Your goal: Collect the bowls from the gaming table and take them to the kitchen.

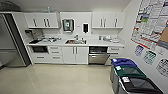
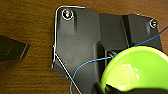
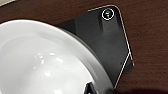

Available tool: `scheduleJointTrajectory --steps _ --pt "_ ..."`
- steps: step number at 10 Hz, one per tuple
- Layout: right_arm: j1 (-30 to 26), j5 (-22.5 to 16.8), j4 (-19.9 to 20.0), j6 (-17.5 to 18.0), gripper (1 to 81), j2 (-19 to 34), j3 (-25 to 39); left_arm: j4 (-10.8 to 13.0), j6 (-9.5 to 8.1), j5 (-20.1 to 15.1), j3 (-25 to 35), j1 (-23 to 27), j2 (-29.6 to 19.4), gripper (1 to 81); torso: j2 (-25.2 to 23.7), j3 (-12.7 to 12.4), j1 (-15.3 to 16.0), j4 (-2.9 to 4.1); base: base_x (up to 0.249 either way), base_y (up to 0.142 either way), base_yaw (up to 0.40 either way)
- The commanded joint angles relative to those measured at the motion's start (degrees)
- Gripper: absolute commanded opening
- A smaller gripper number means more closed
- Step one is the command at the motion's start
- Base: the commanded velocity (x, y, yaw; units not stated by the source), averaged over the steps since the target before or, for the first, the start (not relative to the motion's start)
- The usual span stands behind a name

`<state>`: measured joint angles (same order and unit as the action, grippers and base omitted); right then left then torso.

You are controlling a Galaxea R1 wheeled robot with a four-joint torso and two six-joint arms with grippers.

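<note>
Lime bowl and left gripper: the bright lime green, glossy round bowl (image 2: 135, 70) sits at the lower right of the left wrist picture, right against the robot's own dark plate, with a dark part lapping over its near rim at the frame's bottom edge. That part looks like the left gripper (image 2: 105, 88), but I cannot tell whether its fingers are closed on the rim or spread.

White bowl and right gripper: a glossy white round bowl (image 3: 42, 60) covers the left and centre of the right wrist picture, close up against the dark plate. A dark tip at the bottom centre overlaps its rim, seemingly the right gripper (image 3: 91, 88). Its grip cannot be made out either.

Under both bowls: a dark brown wood-grain surface (image 2: 27, 22).

Thin blue cable (image 2: 87, 63): it curves across the plate and behind the lime bowl's rim.

Head view: the kitchen, with white cabinets (image 1: 45, 20) at upper left, a white countertop (image 1: 95, 42) with an inset steel sink (image 1: 75, 41) at centre, and a steel fridge (image 1: 10, 47) at far left.

Right of the head frame: blue, green and black-lidded waste bins (image 1: 130, 75) along a wall of posters.

Look of the bowls: both are smooth and shiny, with highlights inside.
</note>
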<state>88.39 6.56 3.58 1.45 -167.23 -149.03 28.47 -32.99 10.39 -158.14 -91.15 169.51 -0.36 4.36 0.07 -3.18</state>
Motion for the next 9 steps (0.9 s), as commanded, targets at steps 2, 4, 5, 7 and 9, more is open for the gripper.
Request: scheduleJointTrajectory --steps 2,4,5,7,9 --pt "-1.9 -3.0 -0.8 -0.2 1.0 0.5 0.2 -0.2 0.2 -2.7 -0.2 1.3 -0.6 1.0 0.0 0.0 0.0 0.0 0.191 -0.07 0.0" --pt "-1.9 -3.0 -0.8 -0.2 1.0 0.5 0.2 -0.2 0.2 -2.7 -0.2 1.3 -0.7 1.0 0.0 0.0 0.0 0.0 0.191 -0.071 0.0" --pt "-1.9 -3.0 -0.8 -0.2 1.0 0.5 0.2 -0.2 0.2 -2.7 -0.3 1.3 -0.6 1.0 0.0 0.0 0.0 0.0 0.19 -0.071 0.0" --pt "-2.0 -3.0 -0.8 -0.2 1.0 0.5 0.2 -0.2 0.2 -2.6 -0.2 1.3 -0.6 1.0 0.0 0.0 0.0 0.0 0.191 -0.071 0.0" --pt "-2.1 -3.0 -0.8 -0.2 1.0 0.4 0.2 -0.2 0.2 -2.6 -0.2 1.3 -0.6 1.0 0.0 0.0 0.0 0.0 0.19 -0.032 0.0"
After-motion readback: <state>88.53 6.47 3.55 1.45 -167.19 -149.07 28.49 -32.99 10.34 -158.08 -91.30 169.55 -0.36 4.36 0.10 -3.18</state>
